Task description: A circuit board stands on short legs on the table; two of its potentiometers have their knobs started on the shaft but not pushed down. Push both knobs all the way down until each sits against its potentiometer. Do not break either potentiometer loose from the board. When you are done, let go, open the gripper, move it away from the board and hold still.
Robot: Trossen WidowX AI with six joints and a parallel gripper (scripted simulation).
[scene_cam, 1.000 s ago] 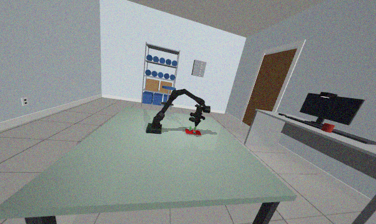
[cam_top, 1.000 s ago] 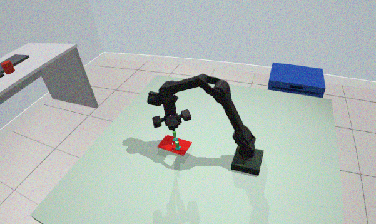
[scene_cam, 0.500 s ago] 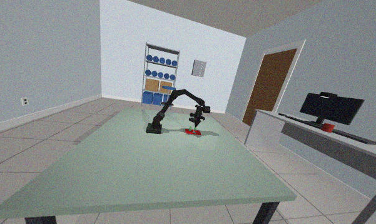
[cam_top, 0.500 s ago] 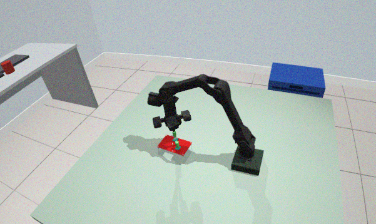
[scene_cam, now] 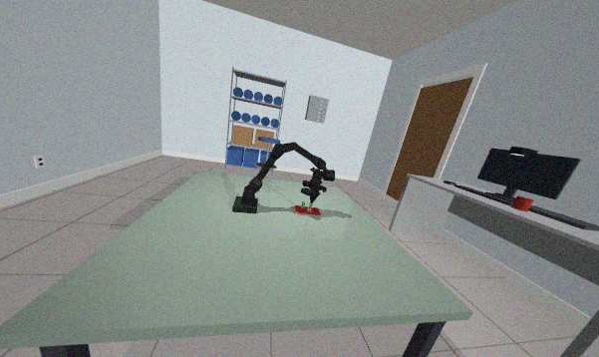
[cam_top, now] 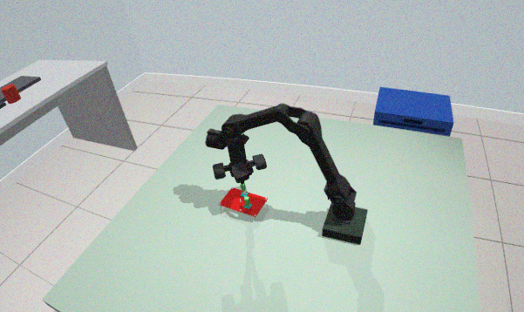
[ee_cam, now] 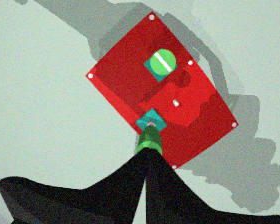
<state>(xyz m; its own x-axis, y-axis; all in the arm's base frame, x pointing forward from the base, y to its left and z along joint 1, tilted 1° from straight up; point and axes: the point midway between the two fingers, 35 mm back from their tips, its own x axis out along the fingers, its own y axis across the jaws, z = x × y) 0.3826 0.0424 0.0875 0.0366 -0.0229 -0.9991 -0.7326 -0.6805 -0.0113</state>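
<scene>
At the near side of the wrist view, the fingers (cam_top: 242, 180) (scene_cam: 312, 200) are pressed together over the raised near knob (cam_top: 242, 187) (scene_cam: 310, 205) (ee_cam: 149, 137); next comes a straight, gentle push. Beyond, on the red board (cam_top: 258, 204) (scene_cam: 315, 212) (ee_cam: 206, 112), stands the other knob (cam_top: 247, 201) (scene_cam: 303, 204) (ee_cam: 156, 66).

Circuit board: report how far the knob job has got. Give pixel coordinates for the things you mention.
The slotted knob is seated on the red board (cam_top: 233, 198) (ee_cam: 211, 135). In hand: the shut end effector (cam_top: 242, 181) (ee_cam: 148, 153) is at the nearer green knob (ee_cam: 150, 139), whose shaft tip shows over its teal potentiometer (ee_cam: 152, 119). Apparently left: pushing the nearer knob down, then opening and moving away.
</scene>
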